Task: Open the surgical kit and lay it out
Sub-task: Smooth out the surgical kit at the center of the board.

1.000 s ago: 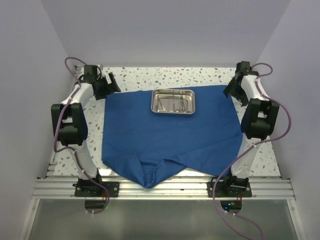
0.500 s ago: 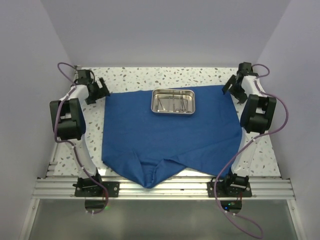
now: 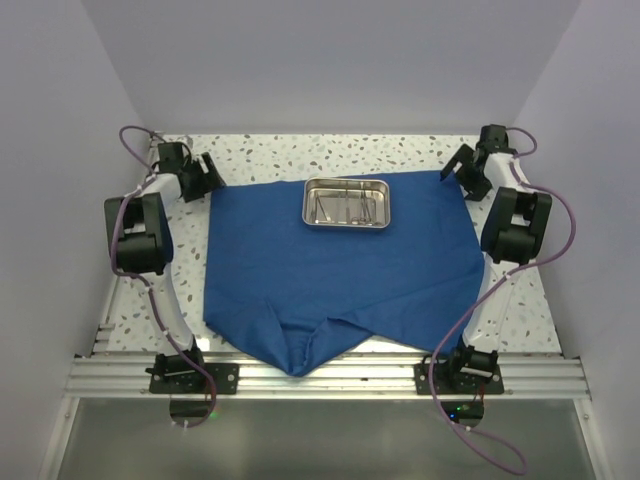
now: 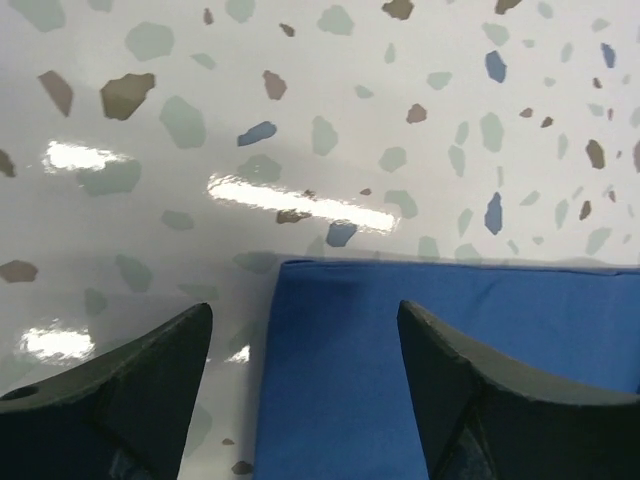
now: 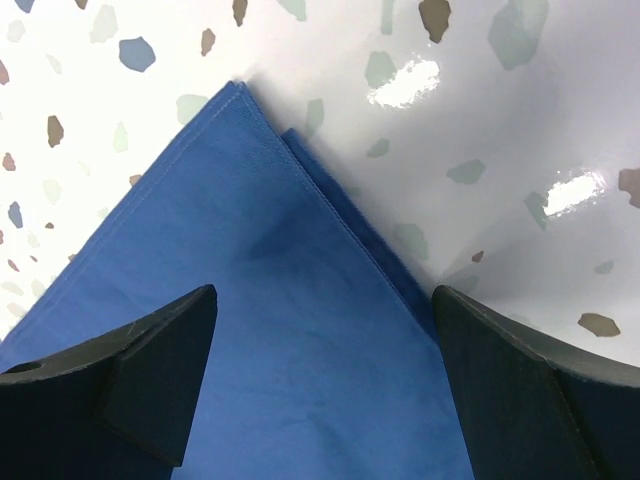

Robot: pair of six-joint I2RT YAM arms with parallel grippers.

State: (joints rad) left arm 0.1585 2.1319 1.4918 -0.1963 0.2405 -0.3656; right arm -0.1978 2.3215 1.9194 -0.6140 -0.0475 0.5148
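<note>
The surgical kit's royal-blue cloth (image 3: 340, 270) lies spread on the speckled table, its near edge folded into a point at the front rail. A shiny steel tray (image 3: 346, 203) with thin steel instruments in it sits on the cloth's far middle. My left gripper (image 3: 207, 172) is at the cloth's far-left corner (image 4: 300, 275), open, with that corner lying between the fingers (image 4: 130, 390). My right gripper (image 3: 460, 172) hovers at the far-right corner (image 5: 240, 100), open, both fingers (image 5: 530, 390) straddling the cloth (image 5: 300, 330). Neither holds anything.
The speckled tabletop (image 3: 300, 150) shows bare along the back and at both sides of the cloth. Pale walls close in behind and on both sides. An aluminium rail (image 3: 320, 375) with the arm bases runs along the near edge.
Both arms have come down and settled their grippers over the cloth's far corners. The left jaws have narrowed slightly. Cloth and tray have not moved.
</note>
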